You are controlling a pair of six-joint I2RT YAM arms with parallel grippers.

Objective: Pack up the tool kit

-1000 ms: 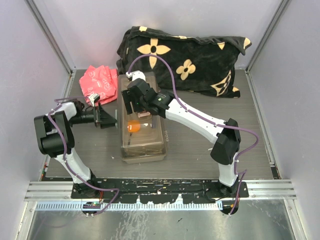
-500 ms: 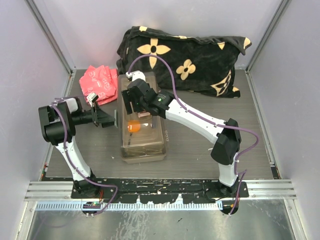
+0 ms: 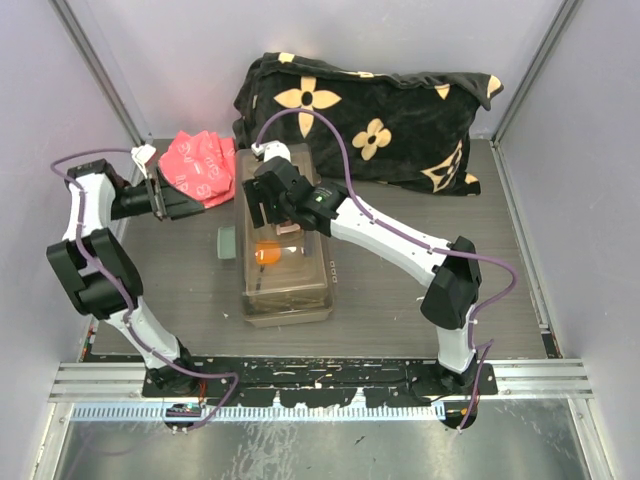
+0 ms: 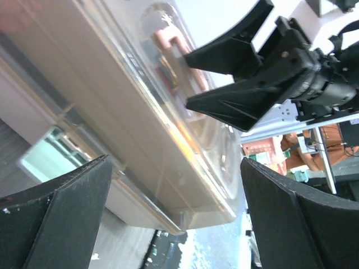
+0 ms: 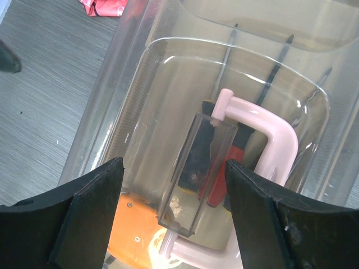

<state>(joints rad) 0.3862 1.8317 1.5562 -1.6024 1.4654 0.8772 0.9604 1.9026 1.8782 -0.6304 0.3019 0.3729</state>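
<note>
The left pincer (image 3: 188,206) has been drawn back from the toolbox (image 3: 290,285) toward the red bag (image 3: 200,165), spread wide and empty. The right pincer (image 5: 174,165) is held wide over the cream handle (image 5: 275,137). The toolbox is set mid-surface (image 3: 400,300).

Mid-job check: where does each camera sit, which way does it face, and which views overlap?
Top external: above and behind the bases, looking down at the table; both arms show, left gripper left of the toolbox, right gripper over its lid.
Left wrist: raised by the toolbox's left side, facing its wall; own fingers frame the view.
Right wrist: above the lid, looking down at the cream handle; own fingers flank it.
Shared: left wrist also catches the right gripper; all three show the toolbox.
</note>
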